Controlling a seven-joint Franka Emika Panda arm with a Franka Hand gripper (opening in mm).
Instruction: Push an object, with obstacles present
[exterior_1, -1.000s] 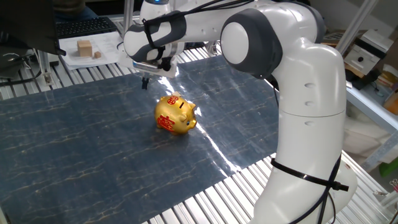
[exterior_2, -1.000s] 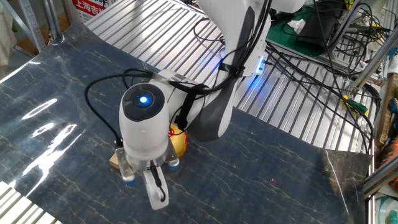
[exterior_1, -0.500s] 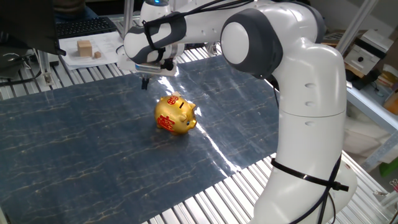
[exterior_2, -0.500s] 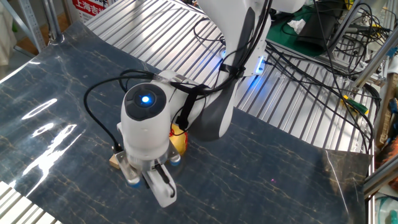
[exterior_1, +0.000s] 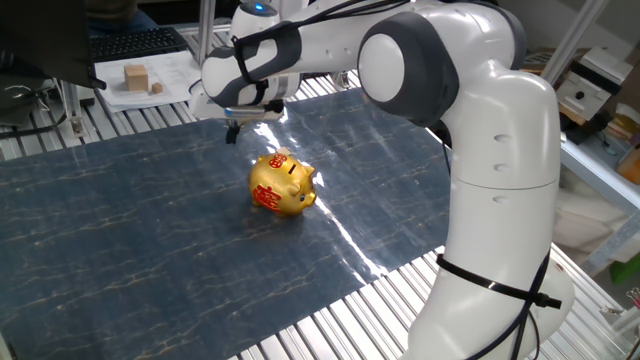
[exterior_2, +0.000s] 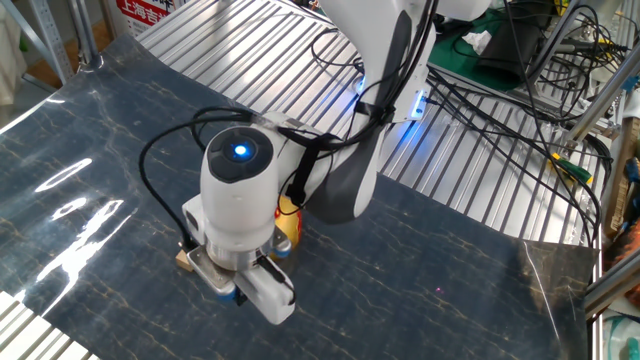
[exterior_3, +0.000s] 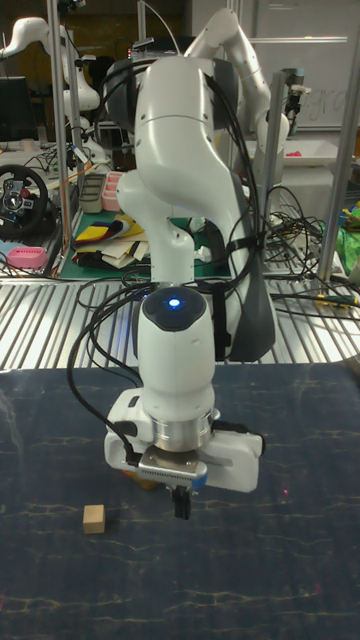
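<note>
The object, a tiny tan cube (exterior_3: 93, 518), lies on the dark mat, left of my gripper (exterior_3: 182, 504) in the tall fixed view and apart from it. In the other fixed view only a corner of the cube (exterior_2: 185, 259) shows beside the hand. It is hidden in one fixed view. The gripper (exterior_1: 232, 131) hangs just above the mat with its dark fingers together and nothing between them. The obstacle, a gold piggy bank (exterior_1: 282, 185) with red markings, stands on the mat a little nearer the camera than the gripper. In the other fixed view the hand covers most of the piggy bank (exterior_2: 290, 226).
Pale wooden blocks (exterior_1: 136, 76) on white paper and a keyboard (exterior_1: 135, 42) lie beyond the mat's far left edge. The dark blue mat (exterior_1: 130, 250) covers a ribbed metal table (exterior_1: 330, 320). Cables (exterior_2: 500, 90) trail behind the arm's base.
The wrist has turned, swinging the hand's wide body around. The gripper stays over nearly the same spot. Cube and piggy bank have not moved.
</note>
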